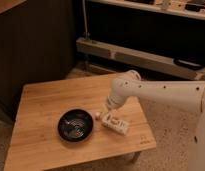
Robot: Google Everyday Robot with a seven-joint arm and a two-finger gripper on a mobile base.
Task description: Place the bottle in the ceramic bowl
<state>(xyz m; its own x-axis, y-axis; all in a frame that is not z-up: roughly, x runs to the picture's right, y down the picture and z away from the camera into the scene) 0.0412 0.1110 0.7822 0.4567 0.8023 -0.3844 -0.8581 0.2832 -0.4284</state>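
At the left, the wooden table carries the ceramic bowl, which sits upright toward the front edge with only its pale swirl marks inside; nothing has been put in it, so the goal itself is not yet met. Just to the right of the bowl, close to its rim but apart from it, the bottle lies on its side on the tabletop, its pale cap pointing toward the bowl and its labelled body angling away toward the right front corner. My gripper hangs directly over the cap end of that bottle, reaching down from the bend of my arm, which comes in from the right. My fingers are spread apart and grasping nothing; I cannot tell whether their tips brush the bottle or stop short of it. By my reckoning I am at the approach-and-grasp stage: closing on the bottle, lifting it, carrying it the short way left and letting it go inside the bowl are all left to do.
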